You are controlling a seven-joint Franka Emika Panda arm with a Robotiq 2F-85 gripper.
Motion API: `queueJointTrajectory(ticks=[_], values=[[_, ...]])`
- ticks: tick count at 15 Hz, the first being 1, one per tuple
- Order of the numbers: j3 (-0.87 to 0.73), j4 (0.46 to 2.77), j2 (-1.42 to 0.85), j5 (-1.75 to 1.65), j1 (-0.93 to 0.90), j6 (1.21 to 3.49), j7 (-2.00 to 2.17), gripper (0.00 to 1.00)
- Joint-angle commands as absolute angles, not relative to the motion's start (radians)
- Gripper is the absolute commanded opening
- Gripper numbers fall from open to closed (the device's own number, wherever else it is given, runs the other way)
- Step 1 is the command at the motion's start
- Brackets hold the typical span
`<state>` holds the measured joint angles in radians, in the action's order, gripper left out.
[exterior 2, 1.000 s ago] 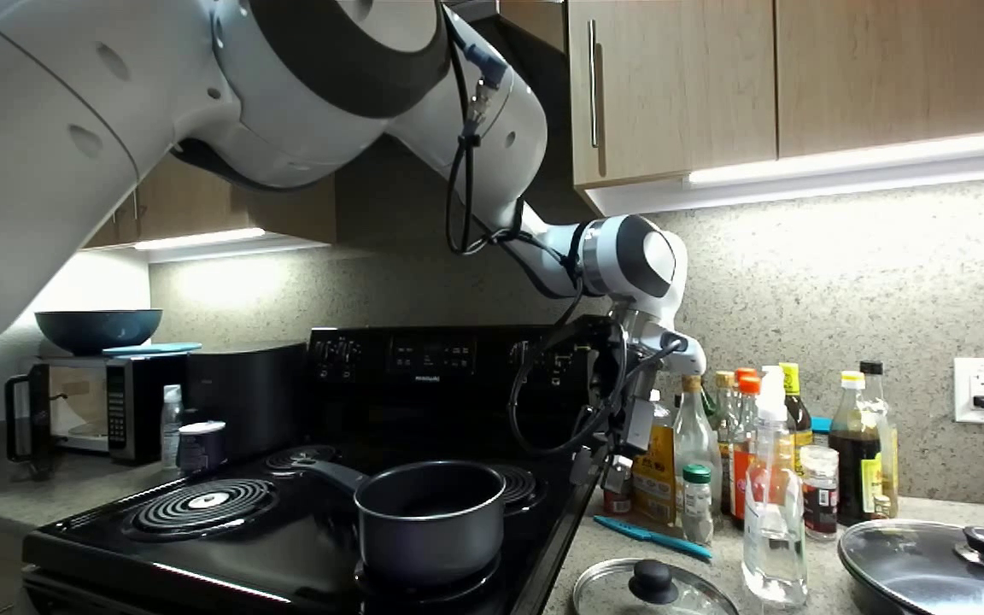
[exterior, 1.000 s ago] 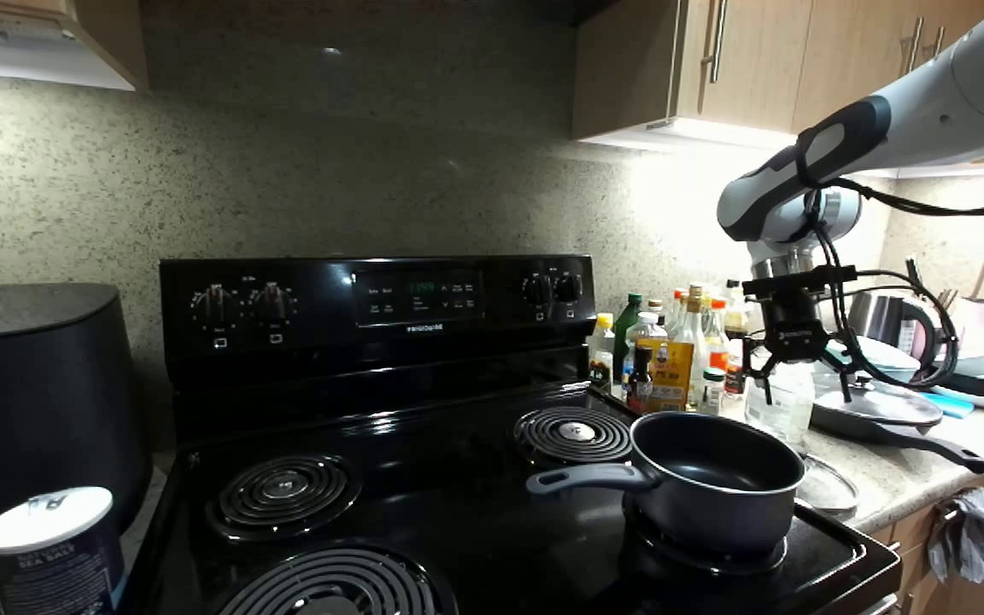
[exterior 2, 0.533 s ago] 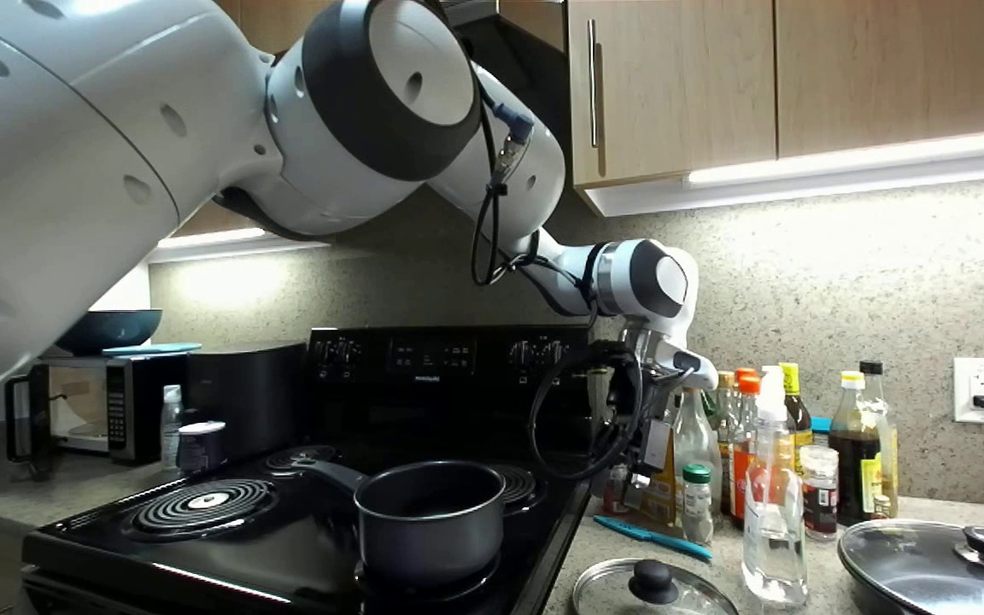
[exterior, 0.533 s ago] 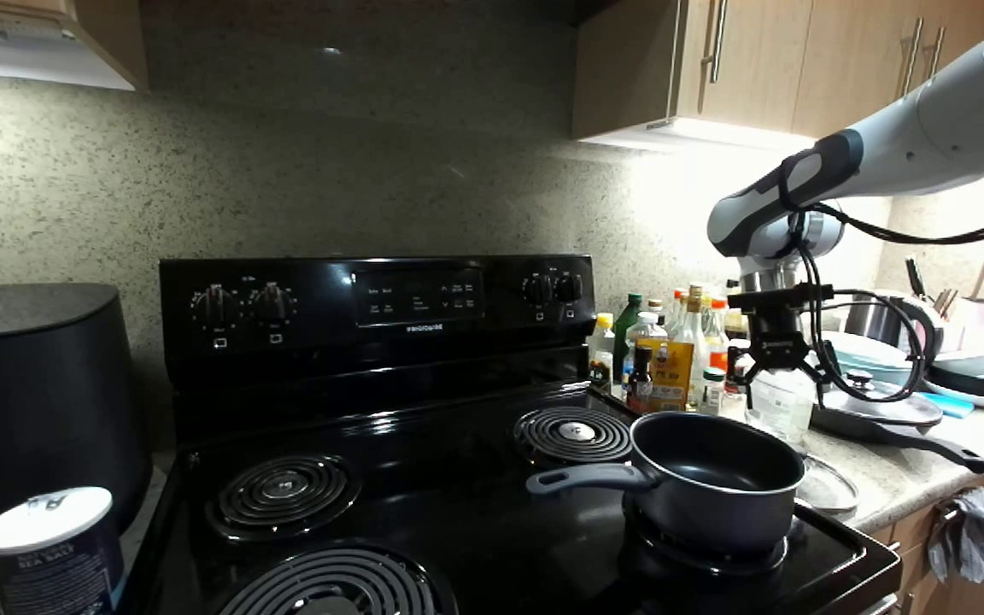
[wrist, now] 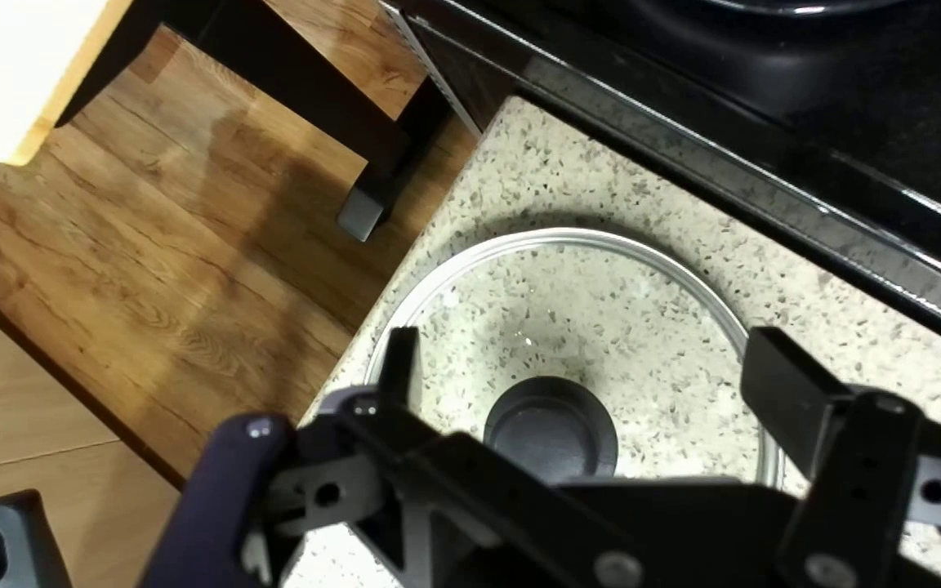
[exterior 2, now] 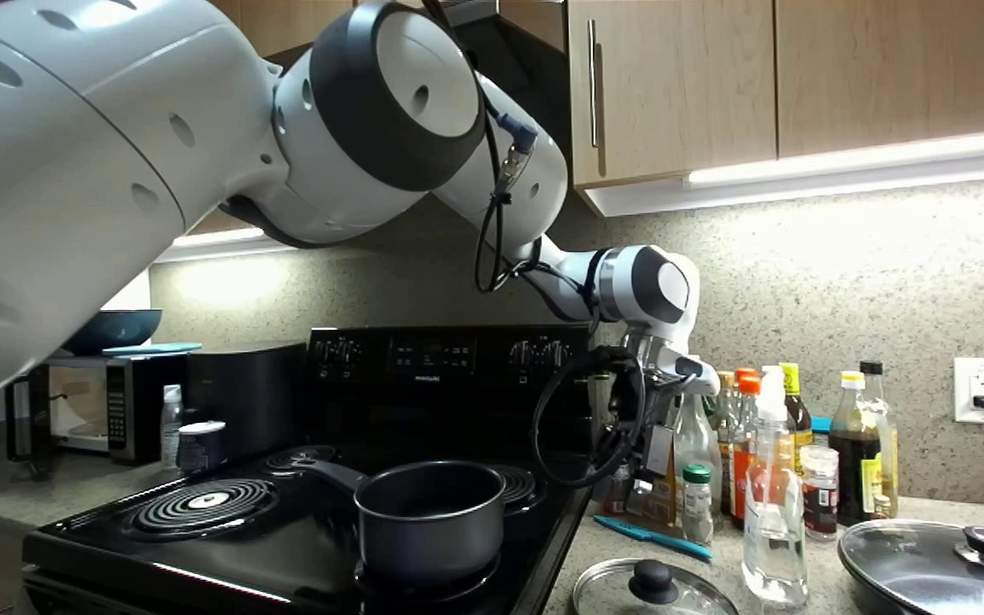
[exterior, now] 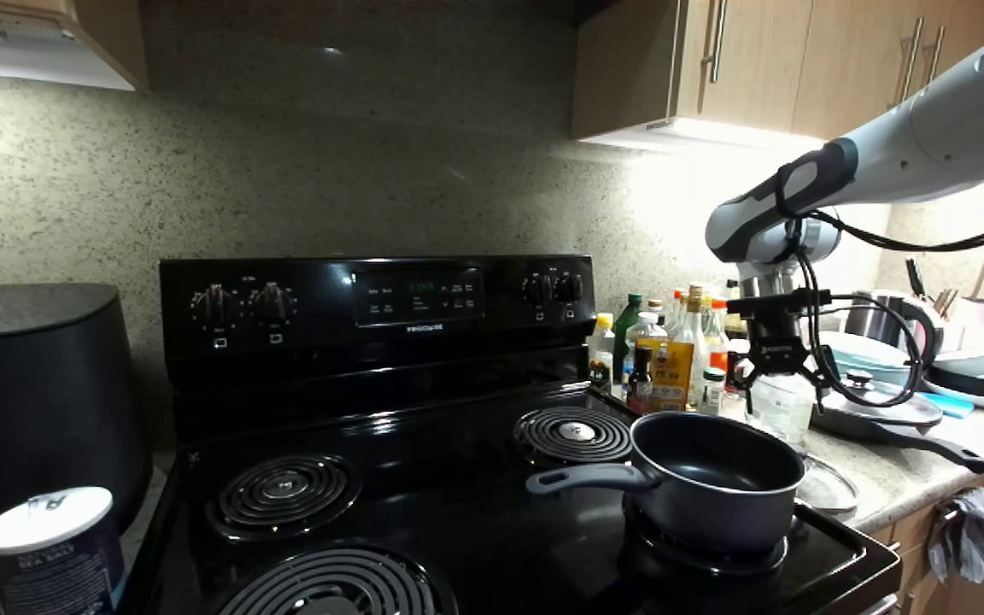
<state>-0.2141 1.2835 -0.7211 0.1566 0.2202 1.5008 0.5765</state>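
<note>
The end effector (wrist: 582, 359) stands wide and empty over the table (wrist: 536, 171), and below it, clear of contact, lies the glass lid (wrist: 568, 327)! In the wrist view the black knob (wrist: 552, 429) shows between the 2 fingers (wrist: 789, 388), a shade off midline. Round lid, so no long axis; it's flat, knob up, just beside the stove (wrist: 871, 106). On that stove, in both exterior views, sits the saucepan (exterior: 710, 512).

white-lidded canister (exterior 2: 202, 448) near microwave (exterior 2: 112, 410)
</note>
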Motion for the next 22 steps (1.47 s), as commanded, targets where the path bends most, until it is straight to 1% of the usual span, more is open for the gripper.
queueJointTrajectory(ticks=[1,9,10,16,22], values=[[-0.212,1.206,-0.78,0.186,0.244,1.453,0.589,1.0],[-0.204,0.99,-0.937,0.232,0.306,1.352,0.62,1.0],[-0.213,1.063,-0.9,0.199,0.285,1.403,0.58,1.0],[-0.211,1.008,-0.931,0.207,0.296,1.38,0.594,1.0],[-0.165,1.067,-0.977,0.277,0.282,1.732,0.615,1.0]])
